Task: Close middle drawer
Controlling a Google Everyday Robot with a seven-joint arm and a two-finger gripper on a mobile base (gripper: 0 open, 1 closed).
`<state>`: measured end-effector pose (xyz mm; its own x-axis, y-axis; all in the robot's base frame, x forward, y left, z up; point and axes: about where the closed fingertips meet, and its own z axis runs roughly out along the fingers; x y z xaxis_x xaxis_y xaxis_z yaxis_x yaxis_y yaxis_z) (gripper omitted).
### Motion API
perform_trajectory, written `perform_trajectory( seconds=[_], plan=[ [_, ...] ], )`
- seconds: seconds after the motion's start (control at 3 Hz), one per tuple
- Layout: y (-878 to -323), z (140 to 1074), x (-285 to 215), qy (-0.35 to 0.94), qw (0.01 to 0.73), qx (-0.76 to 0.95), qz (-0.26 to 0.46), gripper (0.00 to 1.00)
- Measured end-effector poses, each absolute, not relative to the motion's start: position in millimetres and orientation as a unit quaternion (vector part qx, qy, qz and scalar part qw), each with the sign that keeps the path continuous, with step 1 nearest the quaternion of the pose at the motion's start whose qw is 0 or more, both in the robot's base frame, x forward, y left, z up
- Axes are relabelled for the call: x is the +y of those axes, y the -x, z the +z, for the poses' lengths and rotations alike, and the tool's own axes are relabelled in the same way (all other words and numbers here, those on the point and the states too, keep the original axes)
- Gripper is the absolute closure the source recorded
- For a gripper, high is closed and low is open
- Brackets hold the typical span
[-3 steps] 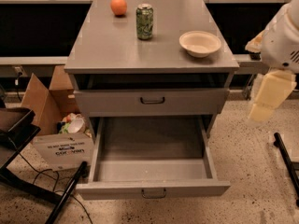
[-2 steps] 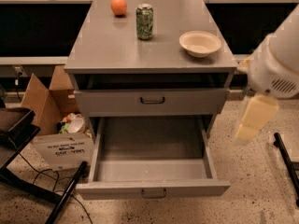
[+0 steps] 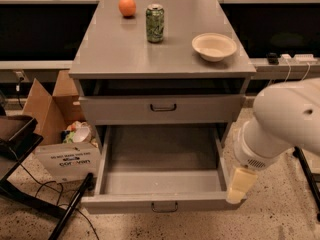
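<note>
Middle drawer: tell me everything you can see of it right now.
The middle drawer is grey, metal-looking, wide and deep, pulled far out below the top drawer. Nothing lies in it. Its low front panel carries a small dark centre handle. The gripper hangs at its front right corner; whether they touch cannot be told.

Bulky rounded white arm (image 3: 287, 116), pale cream tool (image 3: 239, 188) at lower right
</note>
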<state>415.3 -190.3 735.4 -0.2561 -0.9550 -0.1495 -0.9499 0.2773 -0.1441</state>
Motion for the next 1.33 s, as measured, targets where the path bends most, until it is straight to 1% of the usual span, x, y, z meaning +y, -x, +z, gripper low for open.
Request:
perform_trajectory(
  seconds=[0.67, 1.0, 1.33],
  plan=[
    [-401, 621, -206, 0.596, 0.070, 0.800, 0.017, 0.00],
    [-394, 591, -209, 0.583, 0.075, 0.808, 0.043, 0.20],
    [-393, 591, -208, 0.583, 0.072, 0.808, 0.042, 0.51]
  ],
)
